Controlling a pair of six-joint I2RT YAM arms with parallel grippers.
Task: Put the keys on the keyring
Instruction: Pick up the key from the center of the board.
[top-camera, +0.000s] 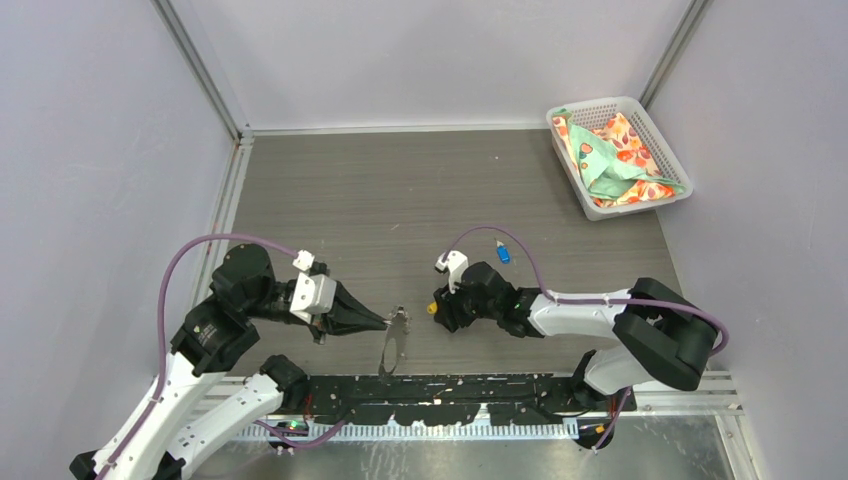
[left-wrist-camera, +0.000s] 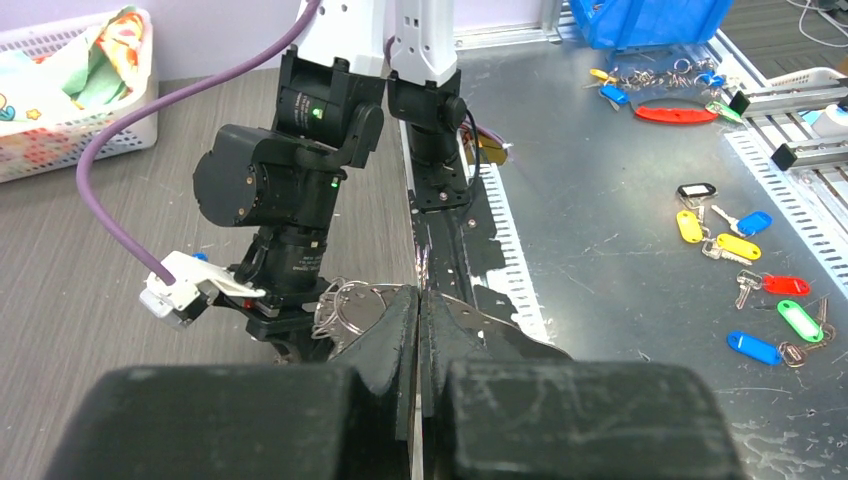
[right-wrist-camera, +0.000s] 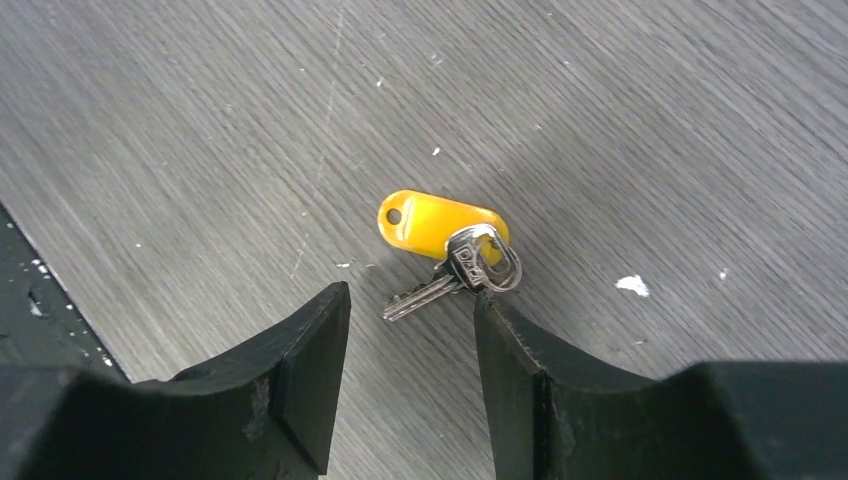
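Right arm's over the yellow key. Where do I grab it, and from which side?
Probably the yellow plastic head, across its narrow width, coming down at a slant from the right: it lies flat on the table, and that leaves its small ring and blade free.

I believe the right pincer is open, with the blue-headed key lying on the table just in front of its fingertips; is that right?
Not quite: it is the yellow-headed key, not a blue one, as the right wrist view shows. The rest holds: the right pincer is open, and that key lies on the table just in front of its fingertips.
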